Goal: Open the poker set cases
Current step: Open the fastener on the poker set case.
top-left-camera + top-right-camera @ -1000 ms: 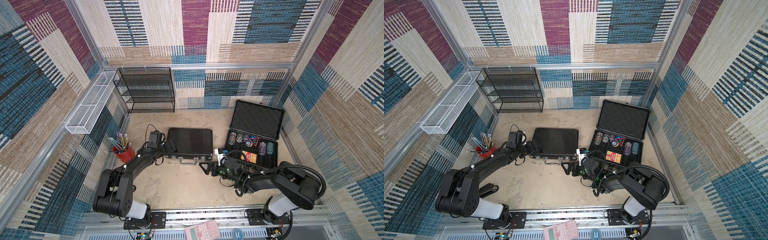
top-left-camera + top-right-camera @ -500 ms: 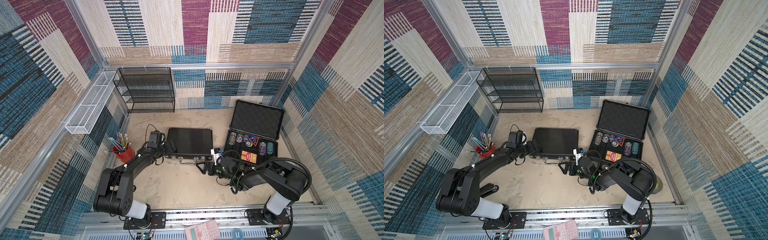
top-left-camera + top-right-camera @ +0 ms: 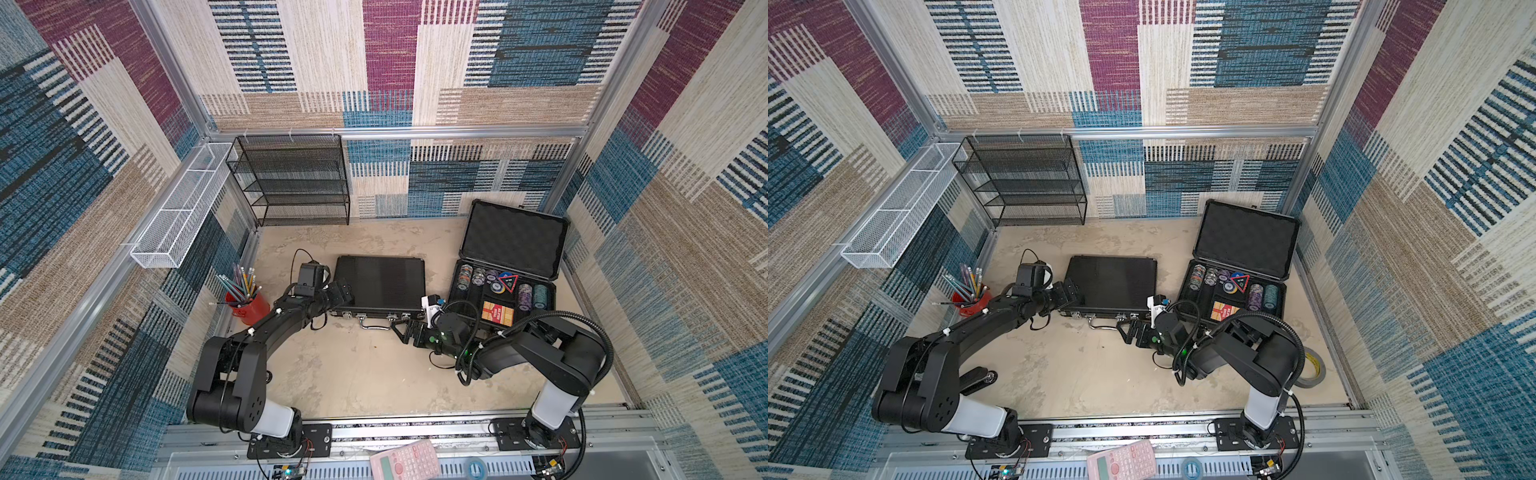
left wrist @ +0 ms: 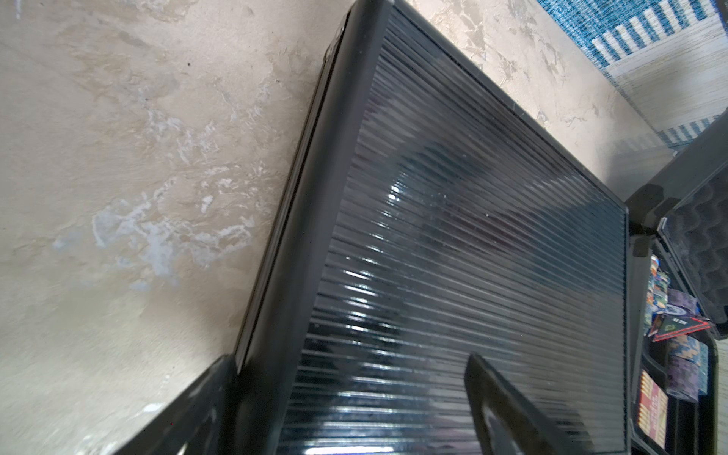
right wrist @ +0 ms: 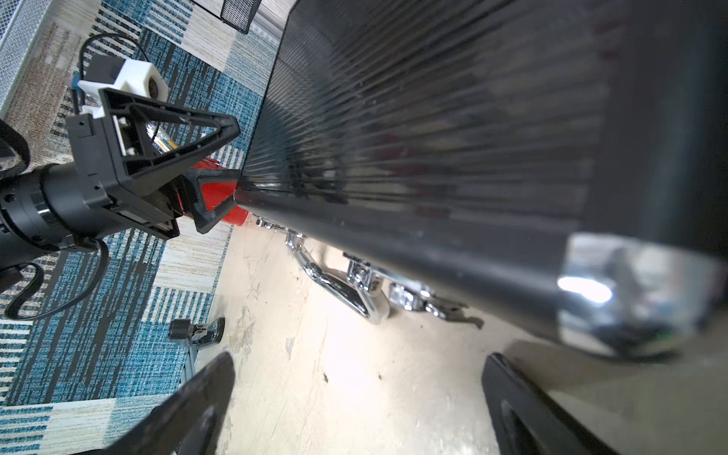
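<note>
In both top views the slim black case (image 3: pixel 380 282) lies shut in the middle of the desk (image 3: pixel 353 374). The thicker case (image 3: pixel 515 239) just beside it already stands open, chips (image 3: pixel 525 297) showing. Your left hand (image 3: pixel 341 292) sits at the slim case's front left corner, your right hand (image 3: pixel 399 330) near its front right corner, by the handle (image 3: pixel 372 326). The left wrist view adds what those cannot: the fingers (image 4: pixel 508 405) are spread wide, one over the ribbed lid, one down beside the side wall, clamped on nothing. The right wrist view shows the right hand equally spread above bare desk, and the chrome latches (image 5: pixel 417 295) close up, though you cannot tell whether they are released. If one is fastened, expect a lift to drag the whole case towards the open one.
</note>
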`<state>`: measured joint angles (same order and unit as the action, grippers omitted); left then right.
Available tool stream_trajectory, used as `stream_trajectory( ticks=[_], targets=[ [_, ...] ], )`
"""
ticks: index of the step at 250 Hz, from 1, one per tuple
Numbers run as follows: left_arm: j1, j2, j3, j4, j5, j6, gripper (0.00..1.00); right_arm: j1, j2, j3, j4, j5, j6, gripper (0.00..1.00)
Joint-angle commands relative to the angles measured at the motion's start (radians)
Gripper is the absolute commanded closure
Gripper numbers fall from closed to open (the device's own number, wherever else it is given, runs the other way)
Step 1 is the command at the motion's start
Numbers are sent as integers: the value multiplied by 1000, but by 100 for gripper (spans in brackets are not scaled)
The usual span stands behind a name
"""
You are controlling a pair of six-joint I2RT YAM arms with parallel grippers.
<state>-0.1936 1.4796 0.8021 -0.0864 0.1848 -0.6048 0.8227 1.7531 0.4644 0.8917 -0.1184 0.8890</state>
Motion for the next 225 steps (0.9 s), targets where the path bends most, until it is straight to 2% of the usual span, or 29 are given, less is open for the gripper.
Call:
stream_trajectory(
  ticks=[1,130,179,225],
  targets=[
    [-4,-2,-1,68,130,-20,9,0,9,7,28,23,6,1],
    [-4,48,16,68,177,-25,11,0,37,-7,145,38,8,1],
    [-4,44,24,47,156,-14,11,0,39,-5,177,15,-1,0],
    [-3,44,45,-9,101,0,11,-5,18,-19,131,32,11,0]
  ],
)
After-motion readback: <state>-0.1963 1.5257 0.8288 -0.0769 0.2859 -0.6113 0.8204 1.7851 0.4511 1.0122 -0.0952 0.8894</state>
